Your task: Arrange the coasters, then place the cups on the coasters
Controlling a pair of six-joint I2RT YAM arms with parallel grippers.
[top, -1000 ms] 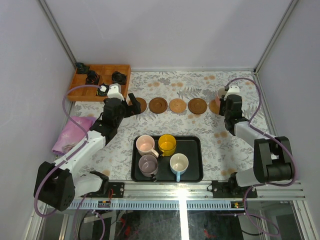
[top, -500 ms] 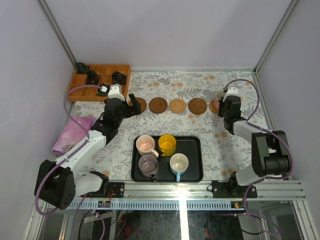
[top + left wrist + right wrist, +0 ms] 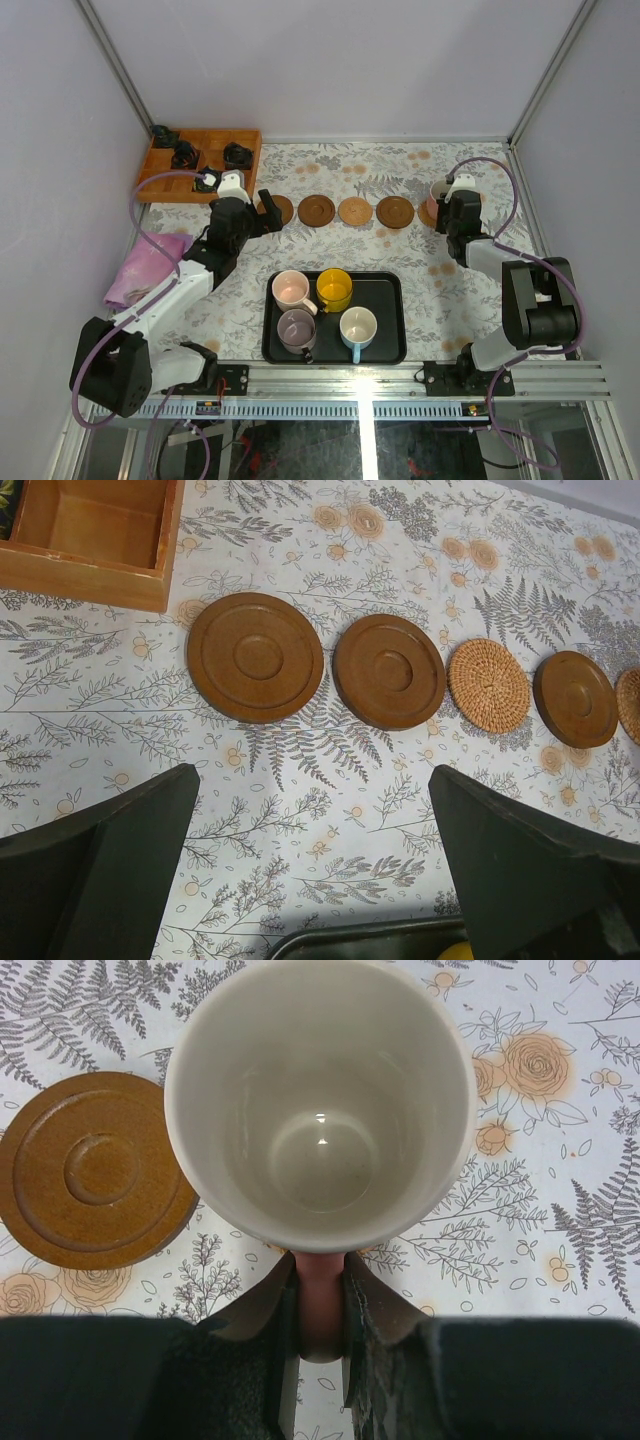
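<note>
The right fingers [image 3: 265, 1330] clamp the handle of a pink ceramic cup [image 3: 320, 1100], carried slightly farther than a second ago. It hangs at the row's right end, so set-down looks imminent. The left fingers [image 3: 130, 830] gape, empty. Count: five round brown coasters [image 3: 255, 657] on the floral worktop [image 3: 440, 290]; five cups, with four other cups [image 3: 334, 290] on the black rectangular tray [image 3: 385, 300].

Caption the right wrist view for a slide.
Right gripper holds the pink cup by its handle, beside a brown wooden coaster.
</note>
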